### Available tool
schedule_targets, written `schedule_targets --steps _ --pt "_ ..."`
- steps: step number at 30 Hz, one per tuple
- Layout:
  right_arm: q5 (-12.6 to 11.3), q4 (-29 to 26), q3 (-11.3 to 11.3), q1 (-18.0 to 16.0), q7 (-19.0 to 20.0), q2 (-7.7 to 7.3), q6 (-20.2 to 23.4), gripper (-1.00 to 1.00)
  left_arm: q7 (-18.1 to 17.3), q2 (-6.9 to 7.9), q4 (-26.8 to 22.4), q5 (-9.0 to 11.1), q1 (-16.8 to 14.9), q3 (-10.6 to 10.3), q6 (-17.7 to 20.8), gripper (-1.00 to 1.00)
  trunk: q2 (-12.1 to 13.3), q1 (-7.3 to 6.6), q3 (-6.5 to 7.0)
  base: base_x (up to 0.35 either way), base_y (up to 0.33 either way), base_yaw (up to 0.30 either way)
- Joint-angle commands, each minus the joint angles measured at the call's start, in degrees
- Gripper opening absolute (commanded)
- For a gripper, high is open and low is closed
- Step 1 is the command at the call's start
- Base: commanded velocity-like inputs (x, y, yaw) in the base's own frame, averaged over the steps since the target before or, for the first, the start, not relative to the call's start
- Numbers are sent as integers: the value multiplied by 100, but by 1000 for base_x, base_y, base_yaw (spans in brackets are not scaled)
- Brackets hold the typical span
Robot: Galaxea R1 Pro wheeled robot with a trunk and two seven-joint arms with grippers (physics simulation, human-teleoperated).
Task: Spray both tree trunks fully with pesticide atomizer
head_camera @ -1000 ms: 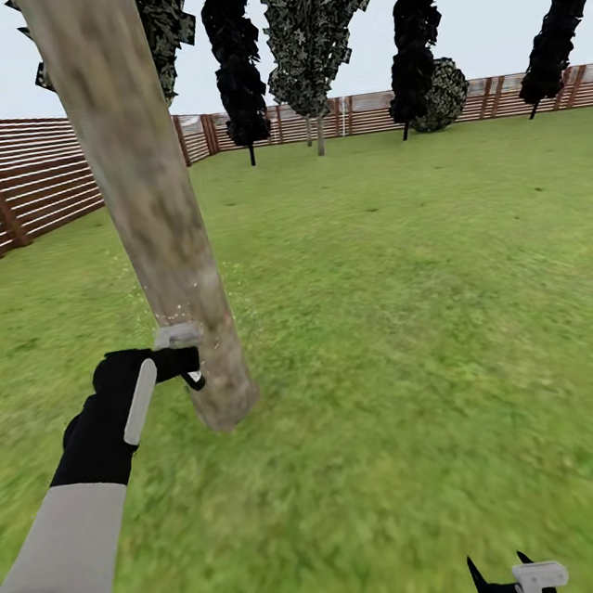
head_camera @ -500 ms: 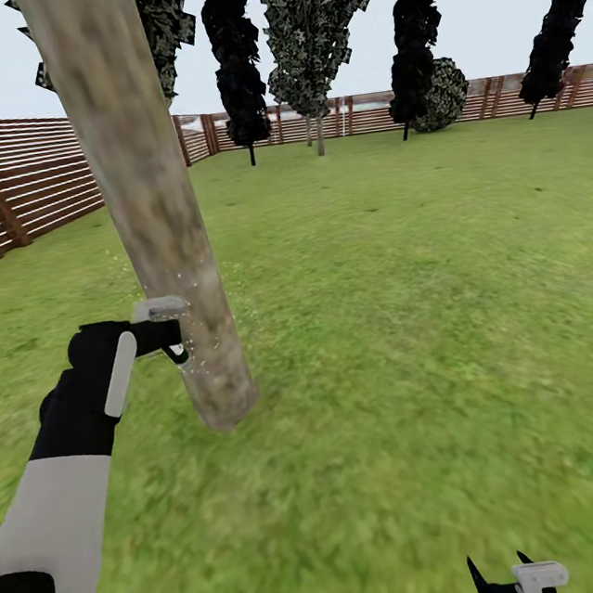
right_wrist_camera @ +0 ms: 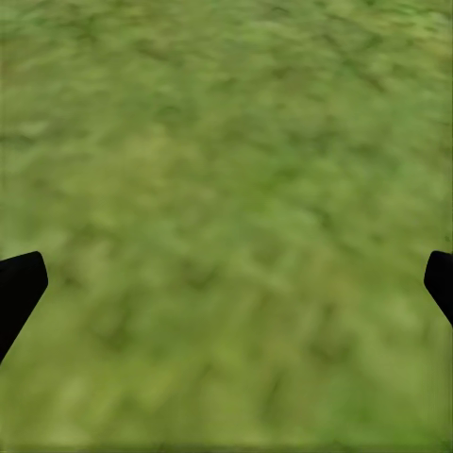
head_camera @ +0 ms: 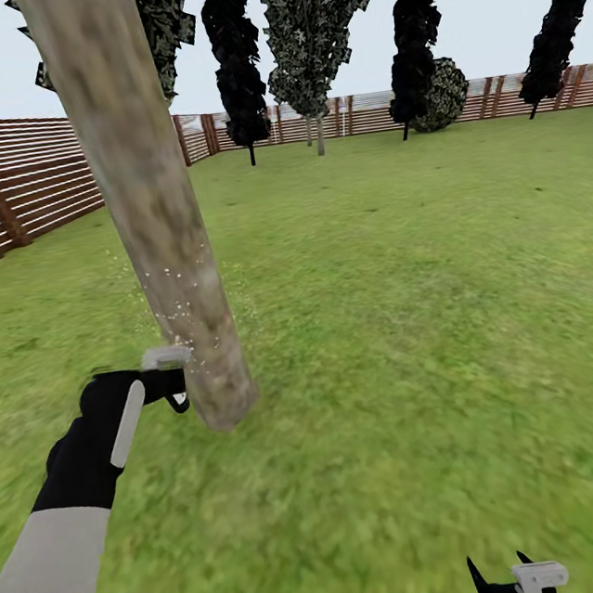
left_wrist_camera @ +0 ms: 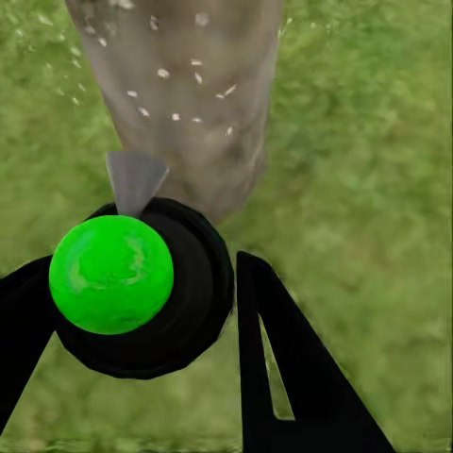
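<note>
The pesticide atomizer (left_wrist_camera: pixel 142 288) sits between the two black fingers (left_wrist_camera: pixel 283 377) of the left tool (left_wrist_camera: pixel 142 311), which pinches it from either side. In the left wrist view it is a round black body with a bright green top and a small grey nozzle aimed at the tree trunk (left_wrist_camera: pixel 184 85) just beyond it. In the head view the left tool (head_camera: pixel 173 388) is low beside the tree trunk (head_camera: pixel 150 213), near its base, though whether they touch is not clear. Pale specks dot the mottled bark above the nozzle and hang in the air just beside the trunk.

The trunk leans across the head view and meets the grass (head_camera: pixel 412 319) close in front of the robot. The left arm (head_camera: pixel 72 513), grey then black, reaches up from the lower left corner.

The right tool (head_camera: pixel 507 578) is low at the bottom edge of the head view, well apart from the trunk. In the right wrist view its black fingertips (right_wrist_camera: pixel 19 288) are spread wide, with only grass (right_wrist_camera: pixel 226 226) between them.

Further back stand more trees (head_camera: pixel 313 32), a round dark bush (head_camera: pixel 443 95) and a brown slatted fence (head_camera: pixel 20 183) around the lawn.
</note>
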Motion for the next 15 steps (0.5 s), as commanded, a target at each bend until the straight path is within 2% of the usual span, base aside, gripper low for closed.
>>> schedule_targets --steps 1,3,8,9,13,15 --pt "0 0 -1 0 0 1 0 100 4 -3 0 -16 55 -5 -3 -100 0 -1 1 0 0 0" --pt "0 0 -1 0 0 0 0 100 36 -55 1 -30 350 -35 -162 -100 0 -1 1 0 0 0" --pt "0 0 -1 0 0 -2 0 100 103 -83 242 -50 775 -22 -884 -100 0 -1 1 0 0 0" --pt "0 0 -1 0 0 -2 0 100 107 -81 386 -50 800 -12 -1021 -100 0 -1 1 0 0 0" --pt "0 0 -1 0 0 0 0 100 413 -86 1599 -18 966 5 -2389 -100 0 -1 1 0 -56 0" --pt "0 0 -1 0 0 0 0 100 447 -98 1864 -8 975 5 -2614 -100 0 -1 1 0 -240 0"
